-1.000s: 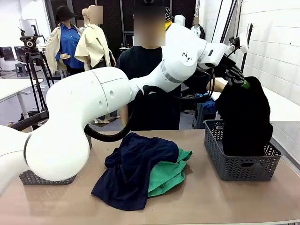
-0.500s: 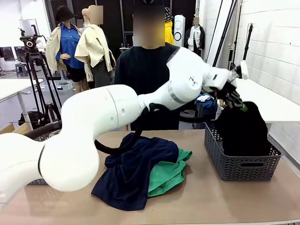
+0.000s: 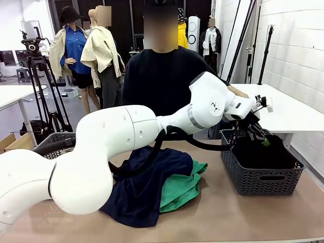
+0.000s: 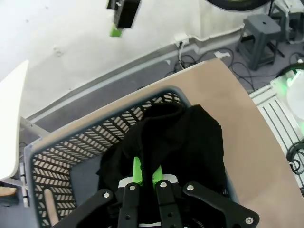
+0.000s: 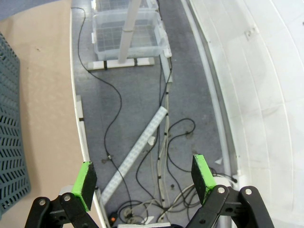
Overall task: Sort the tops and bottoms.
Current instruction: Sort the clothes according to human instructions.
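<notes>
While the left fingers point(image 4: 137, 172) clamp the black garment point(image 4: 190, 142) inside the basket point(image 3: 258, 183) at bench point(image 3: 243, 212) right, the right fingers point(image 5: 203, 173) stand wide apart above the floor point(image 5: 142, 71). Navy point(image 3: 147, 177) and green point(image 3: 182, 187) garments lie mid-bench.

My right gripper point(image 5: 145, 179) hangs with its green pads point(image 5: 86, 185) spread wide and nothing between them, out past the edge of the tan table point(image 5: 38, 71). A grey mesh basket point(image 5: 9, 142) stands on the table close to that edge. Beneath me lies grey floor point(image 5: 190, 95) with black cables point(image 5: 114, 118), a white strip point(image 5: 137, 149), clear plastic boxes point(image 5: 128, 28) and a white wall point(image 5: 266, 71).
</notes>
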### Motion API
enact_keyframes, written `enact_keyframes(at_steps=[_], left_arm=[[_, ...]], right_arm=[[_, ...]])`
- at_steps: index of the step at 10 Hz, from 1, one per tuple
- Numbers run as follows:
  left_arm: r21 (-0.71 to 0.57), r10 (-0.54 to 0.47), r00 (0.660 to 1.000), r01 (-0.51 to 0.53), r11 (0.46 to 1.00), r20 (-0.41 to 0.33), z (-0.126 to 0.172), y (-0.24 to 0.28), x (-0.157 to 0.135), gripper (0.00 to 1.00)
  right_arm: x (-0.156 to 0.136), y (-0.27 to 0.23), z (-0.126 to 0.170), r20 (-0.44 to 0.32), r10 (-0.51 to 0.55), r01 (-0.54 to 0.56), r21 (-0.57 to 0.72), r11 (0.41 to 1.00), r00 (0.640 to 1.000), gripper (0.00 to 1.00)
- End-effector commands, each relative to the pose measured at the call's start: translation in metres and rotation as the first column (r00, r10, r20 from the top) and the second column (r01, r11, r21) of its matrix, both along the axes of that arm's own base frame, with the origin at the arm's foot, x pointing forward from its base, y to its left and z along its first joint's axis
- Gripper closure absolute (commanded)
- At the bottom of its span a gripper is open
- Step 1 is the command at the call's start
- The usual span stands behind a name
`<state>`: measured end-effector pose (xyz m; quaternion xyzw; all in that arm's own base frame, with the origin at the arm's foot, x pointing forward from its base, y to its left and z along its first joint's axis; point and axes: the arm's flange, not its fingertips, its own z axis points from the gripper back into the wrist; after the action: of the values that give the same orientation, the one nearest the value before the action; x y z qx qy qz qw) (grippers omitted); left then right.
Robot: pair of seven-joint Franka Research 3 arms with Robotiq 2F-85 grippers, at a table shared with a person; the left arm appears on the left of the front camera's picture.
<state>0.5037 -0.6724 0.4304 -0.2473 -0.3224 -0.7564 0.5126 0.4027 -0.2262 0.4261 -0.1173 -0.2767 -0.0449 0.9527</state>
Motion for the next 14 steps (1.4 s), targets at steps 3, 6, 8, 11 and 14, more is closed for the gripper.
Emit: enact_keyframes(at_steps=[3,6,8,11,14], left_arm=[[0.083,-0.011,1.0,0.013,0.996,-0.018,0.001,-0.069,0.044,0.72],[0.081,-0.019,1.0,0.02,0.996,-0.024,0.0,-0.068,0.045,0.12],[0.072,-0.012,1.0,0.013,0.997,-0.009,0.009,-0.063,0.044,0.0],[0.036,0.004,0.999,-0.005,0.999,0.041,0.037,-0.047,0.046,0.0],[0.058,0.053,0.991,-0.06,0.997,0.124,0.084,-0.005,0.053,0.0]], right_arm=[[0.001,-0.002,0.001,-0.005,0.0,0.0,-0.002,1.0,1.0,0.0],[0.001,-0.002,0.001,-0.005,0.0,0.0,-0.002,1.0,1.0,0.0],[0.001,-0.002,0.001,-0.005,0.0,0.0,-0.002,1.0,1.0,0.0],[0.001,-0.002,0.001,-0.005,0.0,0.0,-0.002,1.0,1.0,0.0],[0.001,-0.002,0.001,-0.005,0.0,0.0,-0.002,1.0,1.0,0.0]])
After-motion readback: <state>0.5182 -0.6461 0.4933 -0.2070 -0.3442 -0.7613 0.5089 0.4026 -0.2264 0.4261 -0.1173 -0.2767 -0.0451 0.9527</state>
